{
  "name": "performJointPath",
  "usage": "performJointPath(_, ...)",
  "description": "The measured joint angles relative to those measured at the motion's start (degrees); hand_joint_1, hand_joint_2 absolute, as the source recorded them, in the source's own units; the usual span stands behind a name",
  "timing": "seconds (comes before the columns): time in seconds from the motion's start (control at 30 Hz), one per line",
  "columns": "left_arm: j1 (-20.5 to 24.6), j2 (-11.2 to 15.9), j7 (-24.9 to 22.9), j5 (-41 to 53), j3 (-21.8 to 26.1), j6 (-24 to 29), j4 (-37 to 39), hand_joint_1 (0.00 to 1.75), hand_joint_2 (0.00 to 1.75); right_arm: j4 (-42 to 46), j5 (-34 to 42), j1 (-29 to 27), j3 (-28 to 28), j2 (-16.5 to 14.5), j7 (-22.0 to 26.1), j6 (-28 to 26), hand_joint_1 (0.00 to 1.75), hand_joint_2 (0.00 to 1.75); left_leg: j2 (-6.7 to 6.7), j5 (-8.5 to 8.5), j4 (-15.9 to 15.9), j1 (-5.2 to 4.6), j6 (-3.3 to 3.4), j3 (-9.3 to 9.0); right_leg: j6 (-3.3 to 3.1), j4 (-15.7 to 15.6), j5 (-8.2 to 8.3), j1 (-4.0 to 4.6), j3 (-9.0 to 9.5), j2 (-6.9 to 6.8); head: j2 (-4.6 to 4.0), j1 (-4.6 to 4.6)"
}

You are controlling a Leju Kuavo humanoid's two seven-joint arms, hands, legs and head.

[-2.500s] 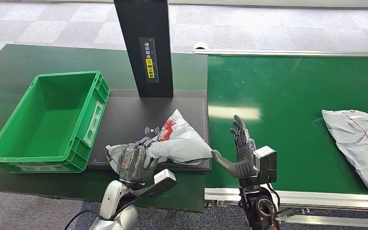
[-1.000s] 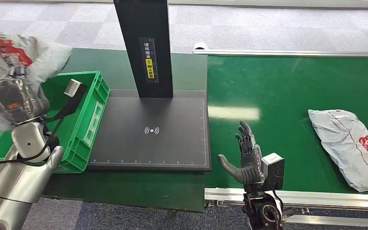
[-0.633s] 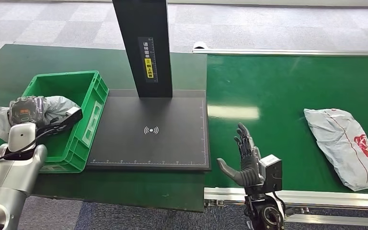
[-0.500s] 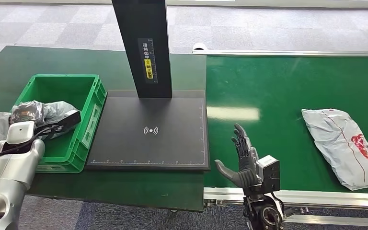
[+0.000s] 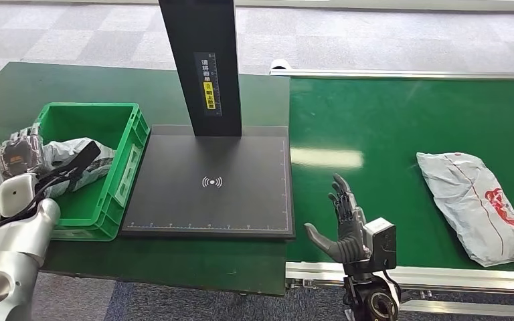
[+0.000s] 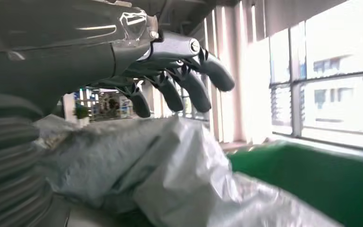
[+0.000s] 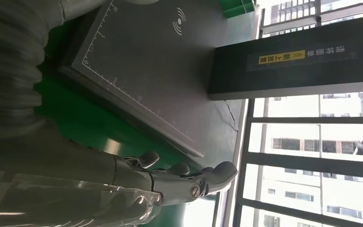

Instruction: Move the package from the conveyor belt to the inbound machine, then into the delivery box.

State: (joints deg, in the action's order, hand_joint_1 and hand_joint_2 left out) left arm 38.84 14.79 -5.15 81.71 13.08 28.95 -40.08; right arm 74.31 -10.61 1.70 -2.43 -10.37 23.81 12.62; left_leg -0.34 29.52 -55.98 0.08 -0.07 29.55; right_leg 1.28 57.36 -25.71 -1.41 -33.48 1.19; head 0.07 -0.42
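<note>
Lying half inside the green box [image 5: 117,194], the grey package [image 5: 73,164] drapes over the box's left wall, one end spilling onto the dark green table [image 5: 13,87]. The left hand [image 5: 17,152] sits on it there; in the left wrist view its dark fingers [image 6: 189,90] stand extended and lifted off the plastic, so it looks to be spread, though whether the thumb pinches the bag I cannot tell. This reads as the last step, the drop into the box. The next move likely calls for letting go fully and nudging the overhanging end in, since the wall could catch it and tip the bag out.

Beside the box lies the flat black scanner pad [image 5: 241,200] with its upright black post [image 5: 201,60]. The right hand [image 5: 341,224] hovers open, fingers apart and holding nothing, at the near edge of the green conveyor belt [image 5: 388,127]. A second grey package [image 5: 472,204] lies well apart on the belt's right side.
</note>
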Motion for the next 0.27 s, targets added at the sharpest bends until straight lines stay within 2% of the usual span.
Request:
performJointPath(0.07,-1.21,-0.94,4.39,-3.34,0.08,4.47,-2.86,0.00,1.75,0.00,0.19,-0.01,-0.02,-0.05,-0.04,-0.28,0.00,1.75,0.00,0.00,0.00,-0.01,0.01,0.02,0.00,-0.01,0.00,-0.02,-0.01,0.00,0.00,-0.01)
performJointPath(0.13,-2.86,-2.27,10.81,-10.45,0.04,7.09,-6.95,0.00,1.75,0.00,0.37,0.00,-0.04,-0.06,-0.05,-0.43,0.00,1.75,-0.01,0.01,-0.01,-0.02,0.02,0.03,0.00,-0.02,0.00,-0.03,-0.01,0.00,0.00,-0.01)
performJointPath(0.2,-4.56,-3.80,17.15,-19.51,-0.18,6.93,-11.50,0.00,1.75,0.00,0.49,0.01,-0.06,-0.06,-0.04,-0.56,0.00,1.75,-0.01,0.02,-0.01,-0.03,0.03,0.04,0.00,-0.03,0.00,-0.04,-0.02,0.00,0.00,-0.01)
performJointPath(0.27,-5.71,-4.89,20.12,-24.56,-0.47,5.94,-14.59,0.00,1.75,0.00,0.56,0.02,-0.07,-0.06,-0.03,-0.65,0.00,1.75,-0.01,0.03,-0.01,-0.04,0.03,0.05,0.01,-0.03,0.00,-0.04,-0.02,-0.01,0.00,-0.01)
